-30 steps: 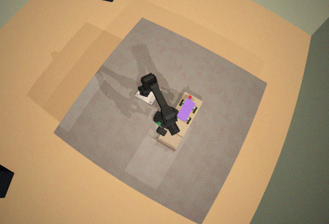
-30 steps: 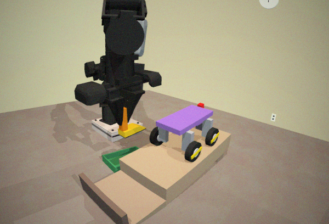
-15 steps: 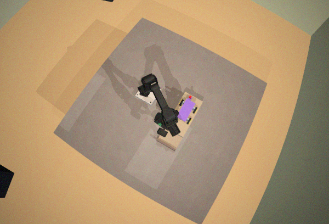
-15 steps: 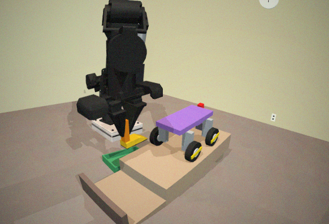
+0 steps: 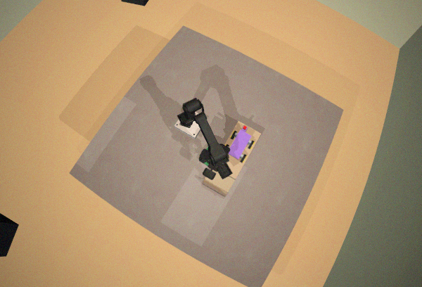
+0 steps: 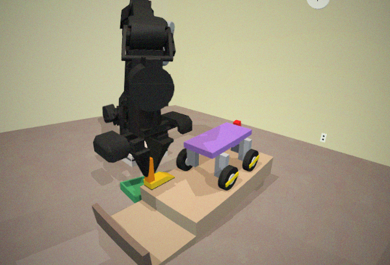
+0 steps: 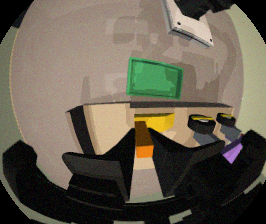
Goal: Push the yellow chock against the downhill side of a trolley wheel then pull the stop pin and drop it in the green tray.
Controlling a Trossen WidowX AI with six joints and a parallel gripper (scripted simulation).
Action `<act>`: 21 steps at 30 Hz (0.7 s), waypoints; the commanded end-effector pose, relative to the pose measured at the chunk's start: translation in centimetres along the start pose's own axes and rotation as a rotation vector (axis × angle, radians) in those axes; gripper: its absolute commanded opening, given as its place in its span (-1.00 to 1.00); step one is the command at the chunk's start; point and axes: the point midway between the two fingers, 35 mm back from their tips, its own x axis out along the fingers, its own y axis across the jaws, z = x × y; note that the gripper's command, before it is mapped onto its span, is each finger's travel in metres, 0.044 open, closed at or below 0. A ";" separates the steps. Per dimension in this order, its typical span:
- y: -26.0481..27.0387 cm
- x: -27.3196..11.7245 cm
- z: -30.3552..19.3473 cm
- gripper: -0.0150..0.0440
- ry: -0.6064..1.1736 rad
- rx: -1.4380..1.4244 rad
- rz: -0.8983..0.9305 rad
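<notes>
The gripper (image 6: 151, 171) (image 7: 143, 134) is shut on the orange handle of the yellow chock (image 6: 161, 179) (image 7: 159, 121). The chock is at or just above the ramp (image 6: 195, 204) (image 7: 104, 122), by its tray-side edge near the downhill end; contact is unclear. Its thin end points uphill toward the tray-side downhill wheel (image 6: 184, 160) (image 7: 201, 124), with a gap between. The trolley (image 5: 240, 144) (image 6: 218, 139) (image 7: 232, 152) has a purple deck and stands on the ramp. The red-headed stop pin (image 5: 245, 127) (image 6: 237, 123) is at its uphill end. The green tray (image 6: 136, 196) (image 7: 129, 80) lies beside the ramp.
The arm's pale base plate (image 5: 190, 131) (image 7: 196, 34) is beyond the tray. A lower wooden section (image 6: 153, 224) with an upright end board (image 6: 120, 230) lies at the ramp's downhill end. The trolley deck stands beside the gripper on the uphill side.
</notes>
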 end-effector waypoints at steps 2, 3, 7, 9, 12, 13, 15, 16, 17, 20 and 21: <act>-0.1 0.4 -0.1 -0.49 0.003 0.003 -0.003; -0.2 0.3 -0.1 -0.49 0.003 0.003 -0.003; -0.6 0.3 0.0 -0.49 0.003 0.003 -0.004; -0.8 0.3 0.0 -0.49 0.003 0.003 -0.004; -1.1 0.2 0.1 -0.49 0.003 0.003 -0.004; -1.2 0.2 0.1 -0.49 0.003 0.003 -0.004; -1.4 0.2 0.1 -0.49 0.003 0.003 -0.005; -1.5 0.2 0.1 -0.49 0.003 0.003 -0.005; -1.6 0.2 0.1 -0.49 0.003 0.003 -0.005; -1.8 0.2 0.1 -0.49 0.003 0.003 -0.005; -1.9 0.2 0.1 -0.49 0.003 0.003 -0.005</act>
